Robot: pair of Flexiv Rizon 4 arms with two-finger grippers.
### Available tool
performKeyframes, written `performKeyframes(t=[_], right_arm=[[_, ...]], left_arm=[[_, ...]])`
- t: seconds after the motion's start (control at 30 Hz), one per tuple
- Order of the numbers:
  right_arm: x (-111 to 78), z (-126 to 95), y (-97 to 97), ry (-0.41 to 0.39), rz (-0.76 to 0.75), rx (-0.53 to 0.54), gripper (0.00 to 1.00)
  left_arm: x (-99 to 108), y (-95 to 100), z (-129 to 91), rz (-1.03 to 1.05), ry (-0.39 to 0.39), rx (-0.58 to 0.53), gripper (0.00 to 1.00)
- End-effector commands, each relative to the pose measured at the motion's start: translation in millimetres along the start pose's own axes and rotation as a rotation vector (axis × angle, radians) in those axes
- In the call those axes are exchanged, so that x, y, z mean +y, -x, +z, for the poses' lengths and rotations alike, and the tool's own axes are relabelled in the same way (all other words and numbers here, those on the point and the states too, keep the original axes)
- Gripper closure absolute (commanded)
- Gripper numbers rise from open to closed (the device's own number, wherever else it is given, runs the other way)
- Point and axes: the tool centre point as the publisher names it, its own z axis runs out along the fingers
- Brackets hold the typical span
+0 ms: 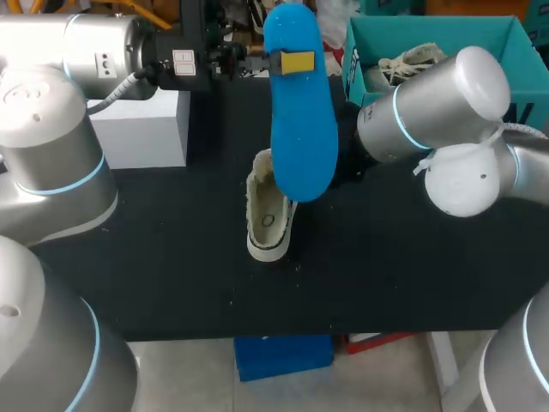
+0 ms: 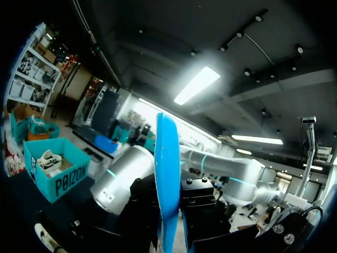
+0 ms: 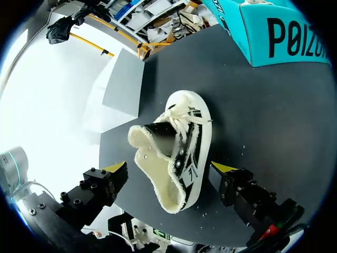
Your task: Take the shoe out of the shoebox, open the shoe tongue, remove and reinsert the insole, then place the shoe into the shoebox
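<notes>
Currently, the matte black surface (image 1: 171, 257) carries the shoe and the items around it. The teal cardboard shoebox (image 1: 353, 73), rectangular and open-topped, stands behind and to the right of the shoe (image 1: 270, 215), with a laced second shoe (image 1: 412, 58) lying inside it. A plain white rectangular block (image 1: 141, 129) stands well to the left of the shoe. The blue insole (image 1: 300, 129), smooth, flat and round-ended, is held roughly flat, high above the shoe. The shoe rests on its rubber sole: cream with black panels, white laces, fleecy lining at the wide opening. The left pincer (image 1: 287, 62) is clamped on the insole's far half. The right pincer (image 3: 169, 167) has its fingers apart on either side of the shoe, with a gap on each side.
</notes>
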Motion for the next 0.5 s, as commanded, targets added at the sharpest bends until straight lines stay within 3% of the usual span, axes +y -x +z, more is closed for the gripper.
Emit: performKeyframes(t=[0.03,0.5], right_arm=[[-1.4,-13,11.0,0.015,0.002,0.214,0.0],[1.4,-31,0.4,-0.042,-0.021,0.466,0.0]], left_arm=[[1,-0.2,2,0.001,-0.002,-0.004,1.0],[1,-0.2,2,0.001,-0.002,-0.004,1.0]])
